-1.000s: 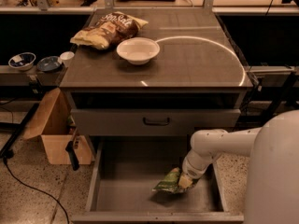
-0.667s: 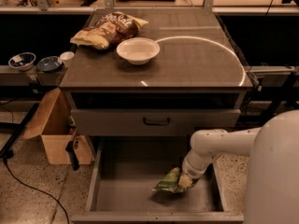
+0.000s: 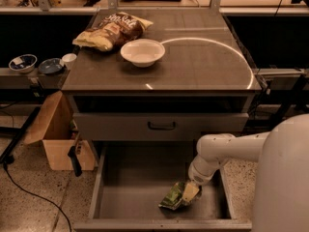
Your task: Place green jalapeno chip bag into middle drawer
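Down at the right front of the open middle drawer (image 3: 130, 187), the pincer (image 3: 189, 193) sits low over the grey floor, its pale tip touching the right end of the green jalapeno chip bag (image 3: 171, 198). The pincer is open and does not grip the bag but only rests against it. The bag lies crumpled on the drawer floor, near the front wall and right of centre, apart from the side walls. The white arm (image 3: 227, 149) bends down into the drawer from the right, coming off the robot's rounded white body (image 3: 285, 178) at the picture's right edge.

Above the open drawer is a closed grey drawer front (image 3: 120, 126) with a dark handle. On the tabletop (image 3: 203, 57) stands a white bowl (image 3: 142, 52), and just behind it to the left lies a larger brown-and-yellow chip bag (image 3: 112, 30).

Left of the cabinet an open cardboard box (image 3: 58, 139) sits on the speckled floor, with a dark cable (image 3: 29, 197) trailing nearby. On a lower ledge at the left are two small bowls (image 3: 22, 62) and a white cup (image 3: 69, 59).
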